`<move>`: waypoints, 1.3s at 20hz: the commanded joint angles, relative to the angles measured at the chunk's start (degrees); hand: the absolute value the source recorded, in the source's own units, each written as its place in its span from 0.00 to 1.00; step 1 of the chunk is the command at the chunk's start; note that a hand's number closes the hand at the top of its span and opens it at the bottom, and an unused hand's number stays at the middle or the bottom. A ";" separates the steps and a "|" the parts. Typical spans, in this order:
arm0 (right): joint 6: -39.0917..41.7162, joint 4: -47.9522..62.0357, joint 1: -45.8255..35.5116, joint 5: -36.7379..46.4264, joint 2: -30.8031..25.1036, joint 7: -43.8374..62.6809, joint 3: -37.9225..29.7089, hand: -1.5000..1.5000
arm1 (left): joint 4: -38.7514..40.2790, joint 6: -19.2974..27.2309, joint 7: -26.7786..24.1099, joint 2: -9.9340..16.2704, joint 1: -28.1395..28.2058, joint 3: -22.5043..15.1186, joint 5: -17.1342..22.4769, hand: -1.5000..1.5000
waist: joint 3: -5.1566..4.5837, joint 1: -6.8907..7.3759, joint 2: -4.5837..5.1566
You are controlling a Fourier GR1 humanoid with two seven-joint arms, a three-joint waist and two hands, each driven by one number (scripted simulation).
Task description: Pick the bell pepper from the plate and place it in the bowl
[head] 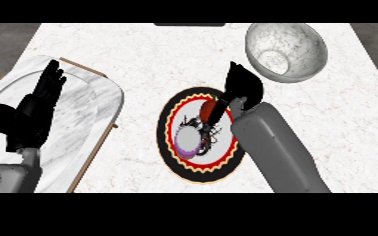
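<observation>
Over the round black-rimmed patterned plate (193, 172), the right hand (244, 85) reaches down, still open, for the dark red bell pepper (212, 111). The grey marbled bowl (295, 40) beyond awaits. The left hand (40, 105) rests open.

Light's pretty flat and even across the white marble counter (148, 55), no harsh glare anywhere. The bowl (286, 51) shades darker on its inner near wall. Only soft, faint shadows show, like under the tray's (88, 125) edge, and the black hands read as near-silhouettes.
</observation>
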 commanded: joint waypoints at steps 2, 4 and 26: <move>3.21 4.05 -3.63 4.94 1.61 9.16 1.57 0.00 | 0.19 -0.19 -1.00 -1.00 0.74 0.04 -1.08 0.50 | 0.02 -0.14 0.00; 1.92 3.99 -4.50 3.88 1.63 10.43 2.31 0.00 | -1.06 0.26 -1.33 -1.78 1.73 -0.02 -1.70 0.50 | 0.03 0.03 -0.02; -9.71 19.62 -4.60 -2.77 1.67 5.15 6.08 0.00 | 0.11 -1.80 0.53 -4.99 -0.95 1.51 -4.40 0.50 | 0.06 0.41 0.22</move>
